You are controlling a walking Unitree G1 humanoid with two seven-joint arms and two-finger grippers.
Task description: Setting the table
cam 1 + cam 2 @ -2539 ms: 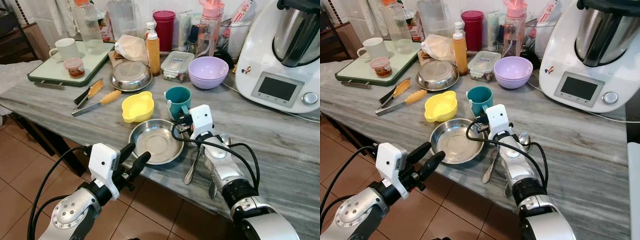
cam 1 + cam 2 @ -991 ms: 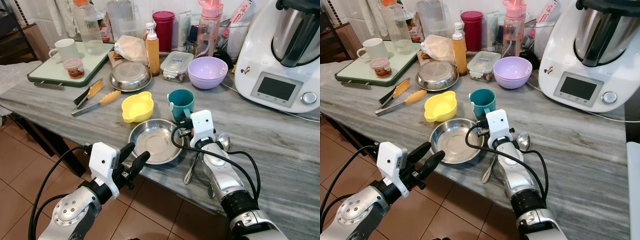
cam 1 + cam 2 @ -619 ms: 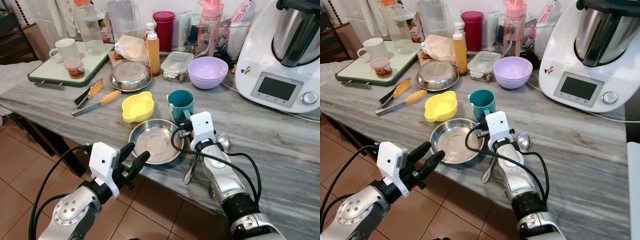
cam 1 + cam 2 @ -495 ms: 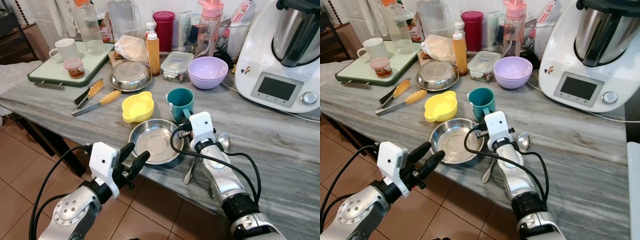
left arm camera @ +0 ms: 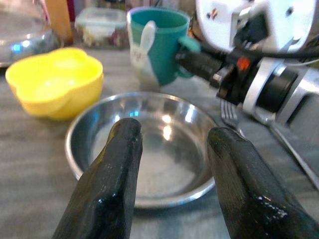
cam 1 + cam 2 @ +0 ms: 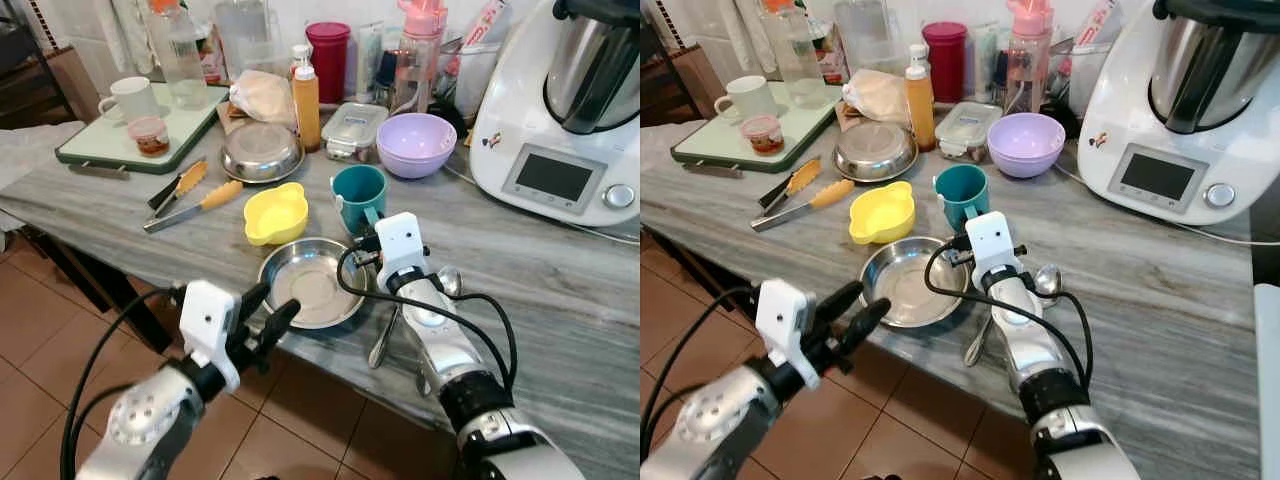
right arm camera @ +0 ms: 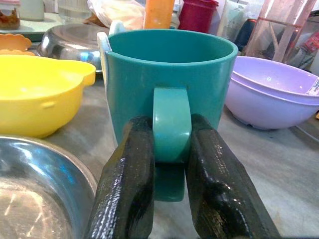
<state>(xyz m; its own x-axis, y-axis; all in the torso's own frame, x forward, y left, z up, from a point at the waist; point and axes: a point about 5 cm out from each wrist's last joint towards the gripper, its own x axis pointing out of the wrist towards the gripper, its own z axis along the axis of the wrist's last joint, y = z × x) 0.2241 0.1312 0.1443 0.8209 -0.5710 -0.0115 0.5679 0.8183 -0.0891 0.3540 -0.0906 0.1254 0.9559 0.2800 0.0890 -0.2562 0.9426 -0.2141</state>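
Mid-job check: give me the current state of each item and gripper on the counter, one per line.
Teal mug: upright, empty, handle pinched.
Right gripper: shut on the mug handle.
Left gripper: open, hovering before the steel plate.
Steel plate: upright, empty.
Yellow bowl: upright, empty.
Purple bowl: upright, empty.
Spoon: lying flat beside the plate.

Teal mug (image 7: 169, 74), yellow bowl (image 6: 275, 213), lilac bowl (image 6: 416, 143), grey-veined marble counter (image 6: 560, 290).
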